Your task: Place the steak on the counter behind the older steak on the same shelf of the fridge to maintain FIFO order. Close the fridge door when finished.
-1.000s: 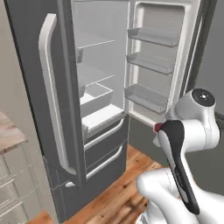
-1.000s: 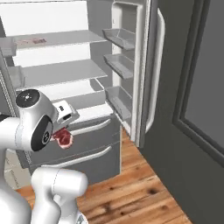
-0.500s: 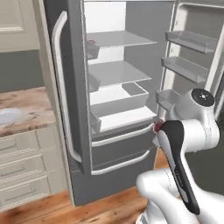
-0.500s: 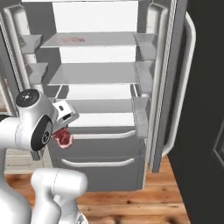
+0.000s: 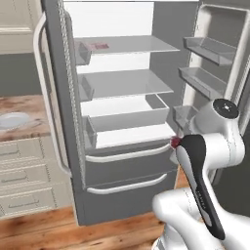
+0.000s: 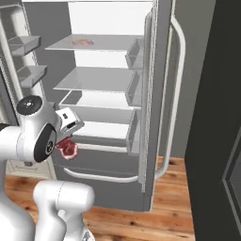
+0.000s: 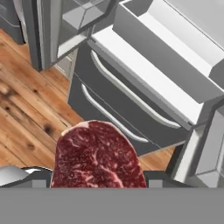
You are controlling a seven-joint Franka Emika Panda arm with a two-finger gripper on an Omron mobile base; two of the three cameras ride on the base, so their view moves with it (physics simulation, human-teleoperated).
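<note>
The steak [image 7: 98,157], dark red with a pale rim, sits between my fingers in the hand view, and my gripper [image 7: 99,180] is shut on it. From the base it shows as a red lump [image 6: 67,148] beside my wrist, in front of the fridge [image 6: 101,84] drawers. The older steak [image 6: 84,42], pale pink, lies on the top shelf [image 6: 110,44]; in the left base view the older steak [image 5: 98,46] is at the left end of that shelf [image 5: 136,45]. The counter [image 5: 27,105] stands left of the fridge [image 5: 122,127].
Both fridge doors stand open: the left door [image 5: 54,97] with its white handle, the right door [image 5: 217,58] with bins. A white plate [image 5: 12,120] rests on the counter. Two drawer fronts [image 7: 118,103] with white handles lie below the gripper. The floor [image 7: 26,109] is wood.
The whole picture has shifted, so the base has moved: the fridge now faces the cameras more squarely. The arm holds the same pose with the steak still gripped.
</note>
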